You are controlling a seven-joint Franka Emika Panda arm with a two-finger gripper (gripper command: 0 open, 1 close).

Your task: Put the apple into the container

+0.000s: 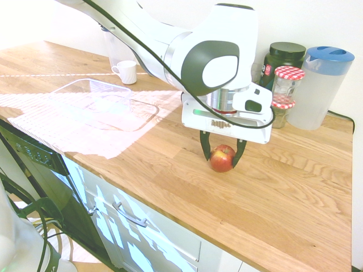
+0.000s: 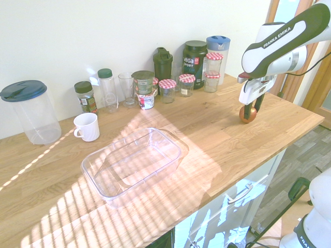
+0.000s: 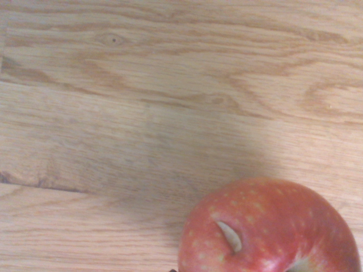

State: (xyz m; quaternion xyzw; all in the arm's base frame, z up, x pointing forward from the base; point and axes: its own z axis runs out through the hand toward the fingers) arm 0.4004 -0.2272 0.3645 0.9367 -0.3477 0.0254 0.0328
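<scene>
Worktop [image 1: 272, 192] oiled wood, visible grain, satin. Container [image 2: 132, 161] clear glossy plastic. Apple [image 1: 222, 158] smooth, waxy, speckled skin. Mug [image 2: 87, 127] glazed white ceramic.

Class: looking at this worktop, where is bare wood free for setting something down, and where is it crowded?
Free: the worktop between the container and the apple, and its front edge. Crowded: the jars along the wall.

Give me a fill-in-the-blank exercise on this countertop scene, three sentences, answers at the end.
1. The gripper points straight down with one finger on each side of the ____.
2. The apple rests on the wooden ____.
3. The clear container holds ____ at this moment.

Missing words: apple; countertop; nothing
</scene>
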